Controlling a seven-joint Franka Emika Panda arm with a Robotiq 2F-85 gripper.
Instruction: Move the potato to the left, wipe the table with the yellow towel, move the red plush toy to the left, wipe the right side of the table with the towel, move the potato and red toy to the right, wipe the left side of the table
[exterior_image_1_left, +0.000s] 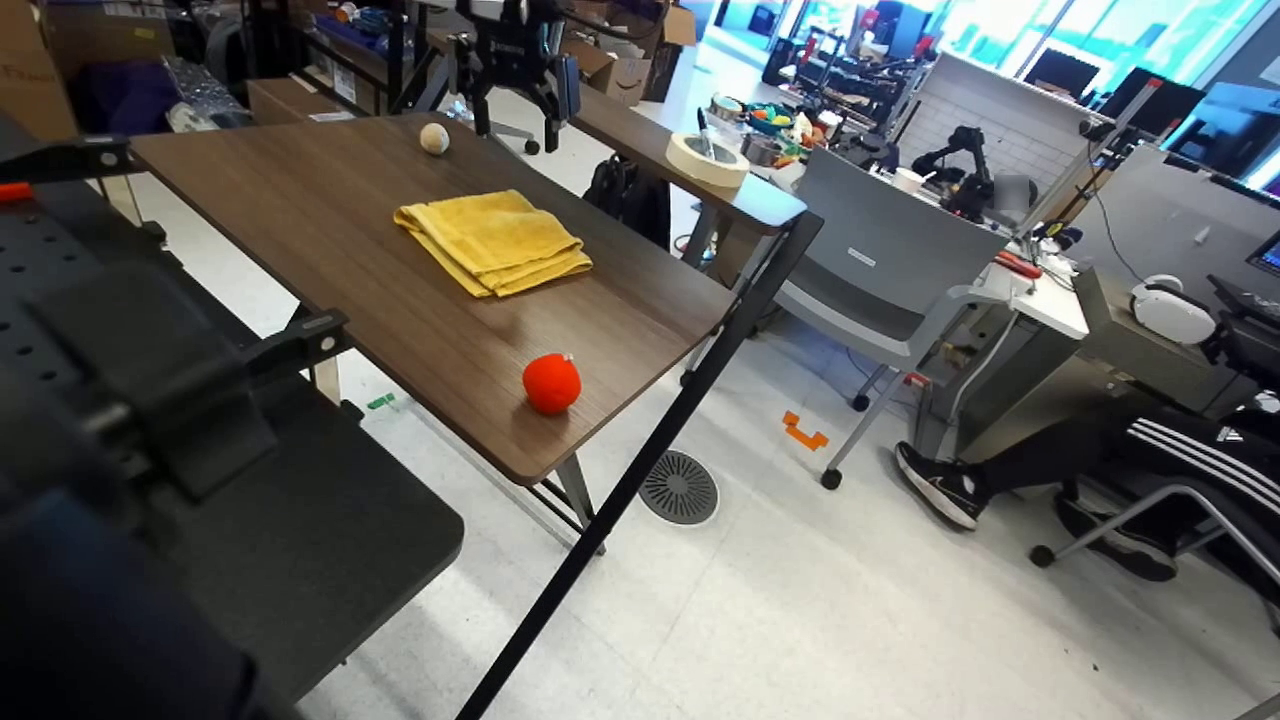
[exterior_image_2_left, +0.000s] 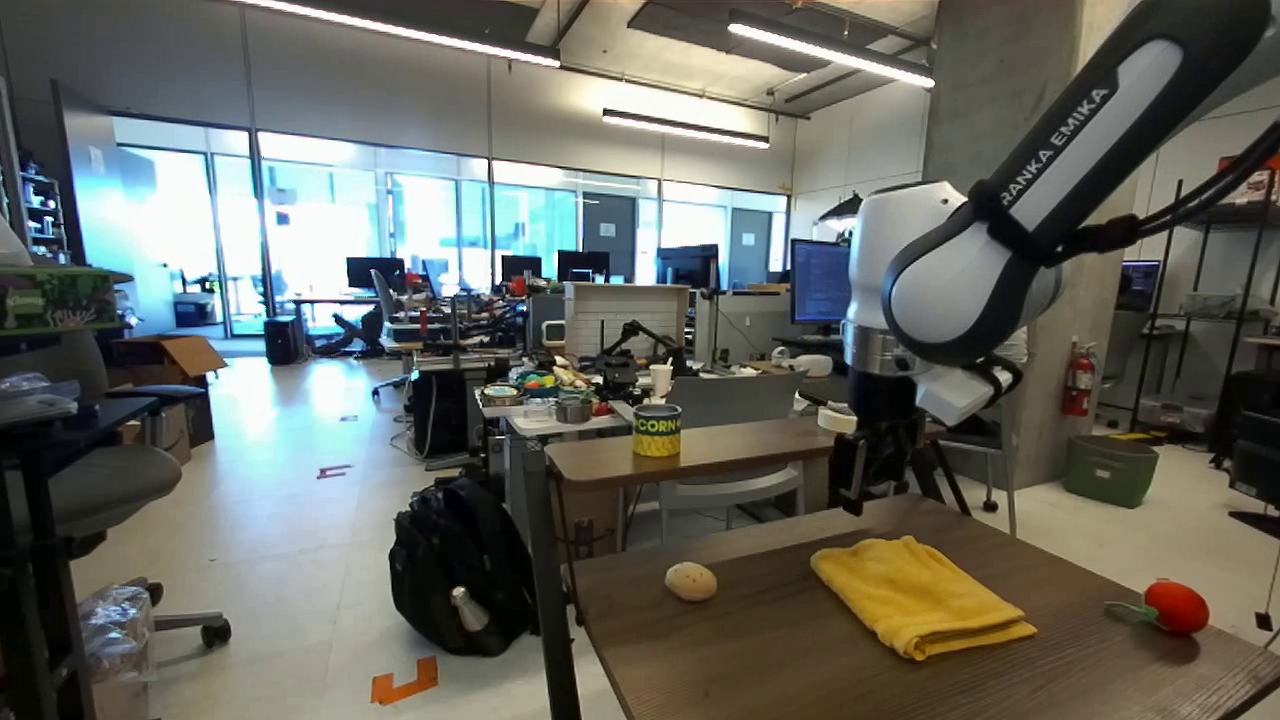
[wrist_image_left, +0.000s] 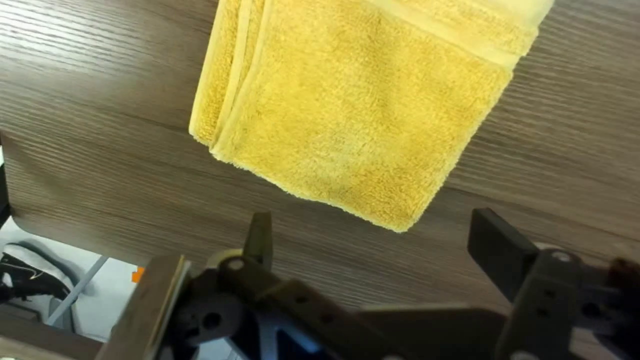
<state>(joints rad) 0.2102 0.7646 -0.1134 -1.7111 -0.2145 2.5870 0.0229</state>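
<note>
1. The gripper (wrist_image_left: 374, 224) hangs above the table (wrist_image_left: 100, 175), jaws wide apart, holding nothing.
2. Below it, the towel (wrist_image_left: 350, 110) points a corner at the gap; likely light and floppy: pinch that corner, all layers.
3. Off to one side, the potato (exterior_image_2_left: 691, 582): probably firm, may roll; grip its middle.
4. Opposite, past the towel, the toy (exterior_image_2_left: 1177, 608): presumably squashy; clasp its body.

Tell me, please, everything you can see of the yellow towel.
The yellow towel is a mustard, fuzzy, terry-looking cloth with a smoother band across it in the wrist view. It is folded roughly square, layered edges showing, and lies flat on the table between the potato and the red plush toy. Only the table is seen touching it; the open gripper hangs apart from it.
</note>
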